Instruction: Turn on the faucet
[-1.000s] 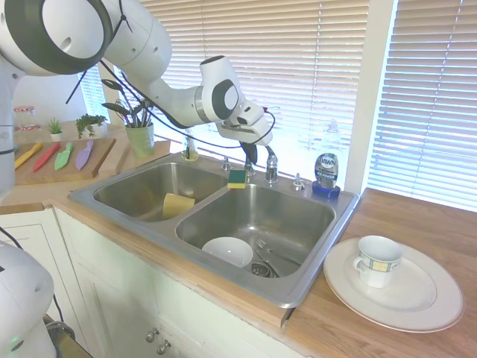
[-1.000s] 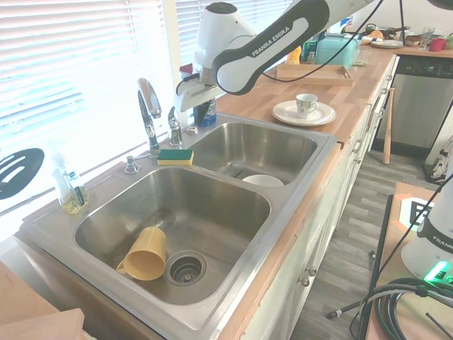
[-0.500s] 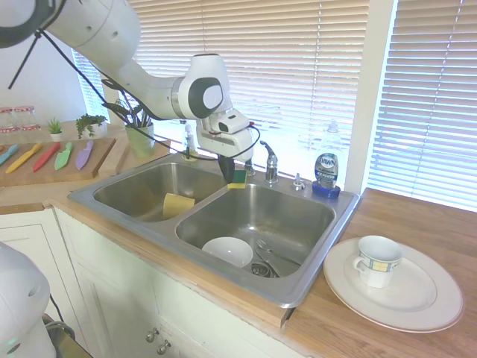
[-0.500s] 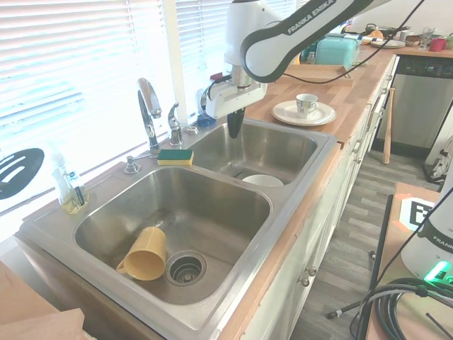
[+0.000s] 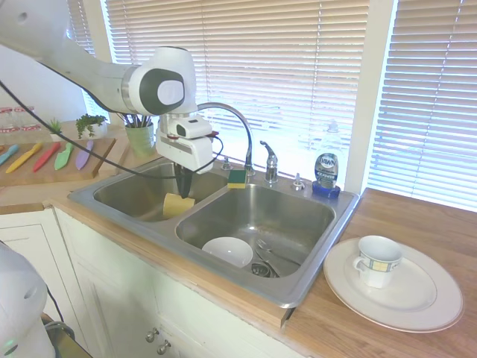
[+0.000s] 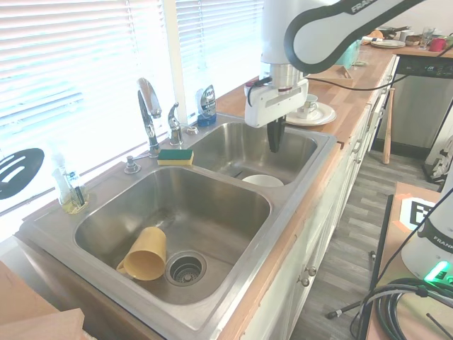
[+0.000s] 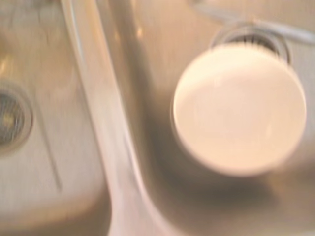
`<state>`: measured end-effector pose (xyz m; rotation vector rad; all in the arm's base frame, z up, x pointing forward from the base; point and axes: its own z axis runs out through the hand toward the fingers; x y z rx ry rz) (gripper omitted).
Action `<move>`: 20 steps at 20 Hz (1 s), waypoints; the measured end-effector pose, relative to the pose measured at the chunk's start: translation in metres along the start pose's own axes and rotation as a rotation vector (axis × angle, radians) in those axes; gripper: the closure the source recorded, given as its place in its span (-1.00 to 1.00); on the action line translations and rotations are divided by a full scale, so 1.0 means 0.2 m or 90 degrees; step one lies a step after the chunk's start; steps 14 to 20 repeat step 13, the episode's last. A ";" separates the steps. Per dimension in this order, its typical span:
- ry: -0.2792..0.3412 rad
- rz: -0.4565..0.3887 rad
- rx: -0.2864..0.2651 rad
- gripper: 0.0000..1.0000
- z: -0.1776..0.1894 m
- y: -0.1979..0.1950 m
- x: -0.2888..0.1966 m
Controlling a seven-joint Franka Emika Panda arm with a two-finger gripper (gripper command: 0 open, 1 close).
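Hanging over the divider of the double sink [image 5: 313, 257], the pincer [image 6: 275, 144] points straight down with its fingers pressed together, holding nothing. One faucet [image 5: 237, 123] stands at the back rim, its arched spout beside a single lever handle [image 5: 268, 155], well apart from the pincer. Two basins: one holds a yellow cup [image 6: 144, 254] on its side, the other one white bowl [image 5: 228, 251]. One green-and-yellow sponge [image 6: 175, 156] lies on the rim by the faucet. One blue soap bottle [image 5: 326, 174] stands nearby. On the wooden surface [image 5: 417, 224], one plate [image 5: 417, 302] carries one mug [image 5: 377, 260].
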<state>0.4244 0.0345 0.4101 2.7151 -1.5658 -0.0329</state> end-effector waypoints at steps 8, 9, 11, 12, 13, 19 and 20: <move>0.003 0.010 0.006 -1.00 -0.04 0.21 -0.09; 0.003 0.011 0.007 -1.00 -0.04 0.22 -0.10; 0.003 0.013 0.010 -1.00 -0.04 0.23 -0.10; 0.002 0.015 0.011 -1.00 -0.04 0.24 -0.10; 0.002 0.015 0.012 -1.00 -0.04 0.25 -0.11; 0.002 0.015 0.012 -1.00 -0.04 0.25 -0.11; 0.002 0.015 0.012 -1.00 -0.04 0.25 -0.11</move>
